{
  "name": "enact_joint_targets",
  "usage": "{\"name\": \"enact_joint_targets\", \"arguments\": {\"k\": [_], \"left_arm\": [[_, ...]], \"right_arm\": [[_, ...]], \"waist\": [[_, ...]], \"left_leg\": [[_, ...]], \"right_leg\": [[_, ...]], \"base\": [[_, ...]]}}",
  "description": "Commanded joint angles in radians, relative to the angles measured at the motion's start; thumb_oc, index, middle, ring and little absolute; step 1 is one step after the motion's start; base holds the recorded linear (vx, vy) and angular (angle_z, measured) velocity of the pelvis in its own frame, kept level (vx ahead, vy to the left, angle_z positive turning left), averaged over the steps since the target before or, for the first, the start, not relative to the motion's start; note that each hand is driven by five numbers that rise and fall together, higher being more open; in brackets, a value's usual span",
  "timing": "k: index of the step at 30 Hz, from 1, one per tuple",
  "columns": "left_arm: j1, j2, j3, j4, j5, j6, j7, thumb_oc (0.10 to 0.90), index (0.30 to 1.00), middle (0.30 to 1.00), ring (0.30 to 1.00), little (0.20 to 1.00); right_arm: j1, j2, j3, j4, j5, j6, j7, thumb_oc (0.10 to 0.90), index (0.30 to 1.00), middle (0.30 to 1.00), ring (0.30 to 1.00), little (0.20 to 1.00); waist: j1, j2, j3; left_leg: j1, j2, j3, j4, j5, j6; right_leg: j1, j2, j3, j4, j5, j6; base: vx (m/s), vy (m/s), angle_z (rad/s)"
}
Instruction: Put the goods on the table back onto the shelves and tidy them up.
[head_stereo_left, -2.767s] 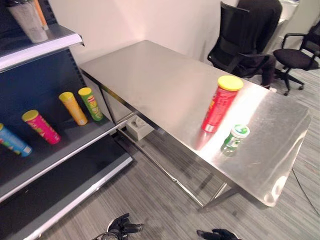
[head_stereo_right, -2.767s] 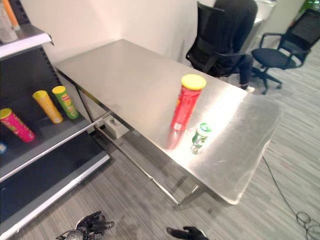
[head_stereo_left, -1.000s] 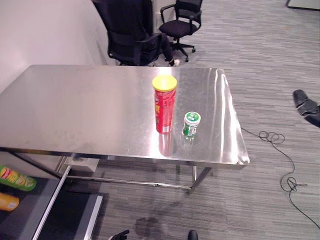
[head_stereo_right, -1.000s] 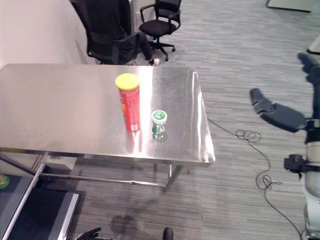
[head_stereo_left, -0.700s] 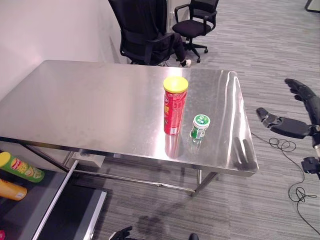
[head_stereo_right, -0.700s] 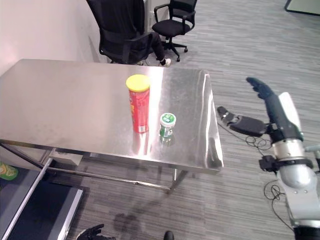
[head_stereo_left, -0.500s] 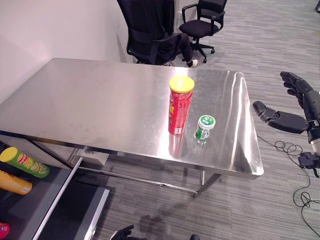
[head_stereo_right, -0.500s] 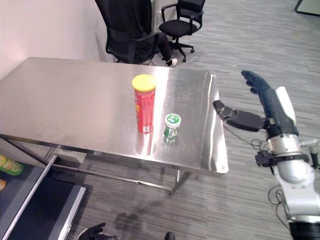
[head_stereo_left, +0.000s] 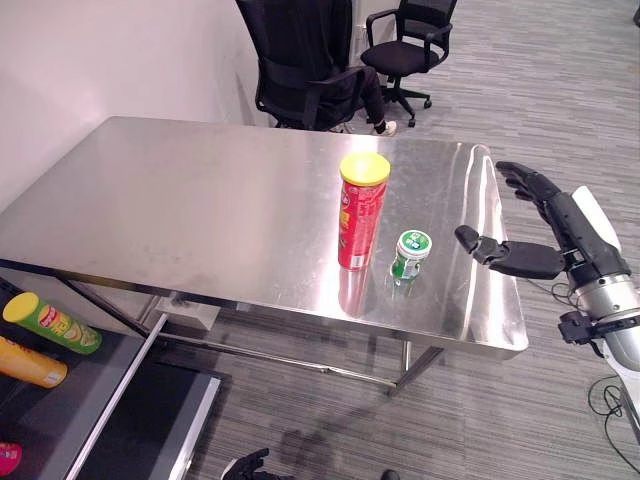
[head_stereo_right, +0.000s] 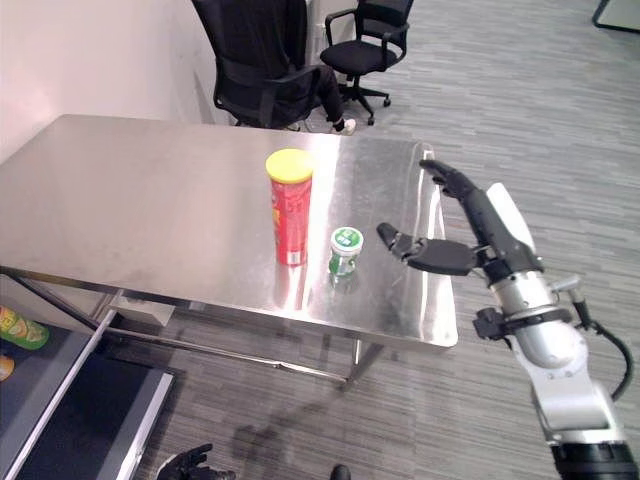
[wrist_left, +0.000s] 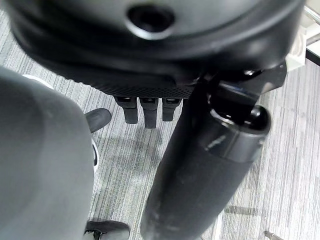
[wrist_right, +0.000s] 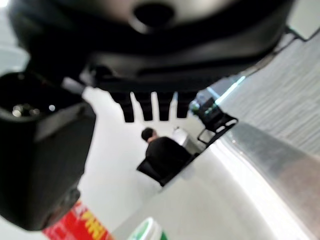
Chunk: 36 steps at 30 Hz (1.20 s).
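**A:** So, what is left on the table?

**B:** Two goods, both standing toward its right end, nearer the front edge than the back. A tall red can with a yellow lid is upright, and a small green-and-white jar stands just beside it on the side of the right edge, apart from it.

**A:** And the hands?

**B:** The right hand hangs over the right edge of the tabletop, fingers straight and spread wide, thumb pointing at the jar, holding nothing. It is near the jar but not touching it. The left hand hangs low over the floor with its fingers relaxed and nothing in it.

**A:** Which item would you take first?

**B:** Probably the jar, since it is closest to the open hand and the can stands behind it on that line of approach.

**A:** How to do it well?

**B:** Come in level from the right edge, with the thumb on one side of the jar and the fingers on the other, and close round its body below the lid. The jar is short and looks light, so a sideways nudge could tip it or slide it into the can; I would close gently and lift straight up before turning away.

**A:** Where does it go?

**B:** To the shelf past the table's left end, where a green can and a yellow can already stand.
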Motion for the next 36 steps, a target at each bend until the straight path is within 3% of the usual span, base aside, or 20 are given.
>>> {"name": "enact_joint_targets", "arguments": {"k": [1,4,5,6,11,15,16,17,25,26,28,36], "left_arm": [[-0.025,0.015,0.003,0.056,0.029,-0.050,0.005,0.800,0.900,0.900,0.900,0.900],[-0.022,0.016,0.005,0.055,0.033,-0.051,0.005,0.800,0.900,0.900,0.900,0.900],[-0.021,0.016,0.005,0.055,0.033,-0.051,0.005,0.800,0.900,0.900,0.900,0.900],[-0.021,0.016,0.005,0.055,0.035,-0.051,0.004,0.800,0.900,0.900,0.900,0.900],[-0.017,0.018,0.006,0.048,0.041,-0.053,0.007,0.800,0.900,0.900,0.900,0.900],[-0.013,0.019,0.000,0.044,0.038,-0.055,0.007,0.800,0.900,0.900,0.900,0.900],[-0.013,0.020,0.001,0.044,0.038,-0.056,0.007,0.800,0.900,0.900,0.900,0.900],[-0.013,0.020,0.001,0.045,0.038,-0.056,0.007,0.800,0.900,0.900,0.900,0.900],[-0.011,0.022,0.011,0.045,0.032,-0.059,0.016,0.800,0.900,0.900,0.900,0.900],[-0.011,0.023,0.011,0.046,0.033,-0.059,0.016,0.800,0.900,0.900,0.900,0.900],[-0.008,0.024,0.010,0.042,0.037,-0.061,0.017,0.800,0.900,0.900,0.900,0.900],[-0.003,0.025,0.008,0.033,0.040,-0.065,0.021,0.800,0.900,0.900,0.900,0.900]], "right_arm": [[-0.103,-0.013,-0.054,-0.129,-0.011,-0.089,-0.025,0.800,0.900,0.900,0.900,0.900],[-0.104,-0.024,-0.039,-0.153,-0.036,-0.095,-0.016,0.800,0.900,0.900,0.900,0.900],[-0.104,-0.024,-0.038,-0.153,-0.036,-0.095,-0.017,0.800,0.900,0.900,0.900,0.900],[-0.102,-0.025,-0.033,-0.154,-0.046,-0.093,-0.015,0.800,0.900,0.900,0.900,0.900],[-0.096,-0.043,0.005,-0.126,-0.101,-0.086,-0.017,0.800,0.900,0.900,0.900,0.900],[-0.098,-0.047,0.029,-0.111,-0.105,-0.090,-0.018,0.800,0.900,0.900,0.900,0.900],[-0.100,-0.047,0.036,-0.110,-0.111,-0.091,-0.019,0.800,0.900,0.900,0.900,0.900],[-0.100,-0.047,0.037,-0.109,-0.111,-0.091,-0.019,0.800,0.900,0.900,0.900,0.900],[-0.091,-0.056,0.074,-0.093,-0.147,-0.091,-0.016,0.800,0.900,0.900,0.900,0.900],[-0.086,-0.059,0.075,-0.090,-0.155,-0.090,-0.016,0.800,0.900,0.900,0.900,0.900],[-0.078,-0.064,0.079,-0.086,-0.167,-0.088,-0.014,0.800,0.900,0.900,0.900,0.900],[-0.043,-0.084,0.106,-0.056,-0.216,-0.084,-0.010,0.800,0.900,0.900,0.900,0.900]], "waist": [[0.011,-0.057,-0.058],[0.014,-0.057,-0.062],[0.013,-0.058,-0.057],[0.014,-0.057,-0.062],[0.018,-0.061,-0.054],[0.022,-0.059,-0.056],[0.024,-0.061,-0.051],[0.023,-0.059,-0.056],[0.029,-0.060,-0.050],[0.029,-0.059,-0.054],[0.031,-0.060,-0.050],[0.030,-0.058,-0.050]], "left_leg": [[0.039,0.096,0.050,0.002,0.068,-0.090],[0.044,0.096,0.031,0.002,0.047,-0.099],[0.037,0.096,0.046,0.002,0.066,-0.090],[0.044,0.096,0.030,0.002,0.047,-0.099],[0.038,0.097,0.044,0.002,0.065,-0.092],[0.044,0.095,0.025,0.002,0.047,-0.102],[0.035,0.096,0.037,0.002,0.068,-0.093],[0.042,0.095,0.022,0.002,0.049,-0.102],[0.033,0.092,0.022,0.002,0.067,-0.094],[0.039,0.092,0.006,0.002,0.048,-0.103],[0.032,0.091,0.018,0.002,0.066,-0.094],[0.040,0.089,-0.006,0.002,0.046,-0.103]], "right_leg": [[0.042,0.009,0.060,0.006,-0.058,0.030],[0.048,0.009,0.069,0.006,-0.073,0.038],[0.041,0.009,0.056,0.006,-0.058,0.032],[0.048,0.009,0.069,0.006,-0.073,0.039],[0.043,0.007,0.052,0.006,-0.055,0.033],[0.054,0.006,0.058,0.006,-0.071,0.039],[0.047,0.006,0.044,0.006,-0.055,0.032],[0.054,0.006,0.057,0.006,-0.070,0.039],[0.056,0.005,0.028,0.006,-0.060,0.030],[0.065,0.005,0.040,0.006,-0.076,0.036],[0.059,0.004,0.024,0.006,-0.060,0.030],[0.074,0.003,0.027,0.006,-0.079,0.036]], "base": [[-0.06,-0.012,0.10],[0.03,0.003,0.05],[0.08,0.012,0.01],[0.00,0.000,0.00],[0.01,-0.001,0.01],[0.02,-0.006,0.00],[0.00,0.000,0.00],[0.01,-0.009,0.04],[0.02,-0.010,0.05],[-0.05,-0.017,0.04],[-0.01,-0.008,0.04],[0.04,-0.001,0.03]]}}
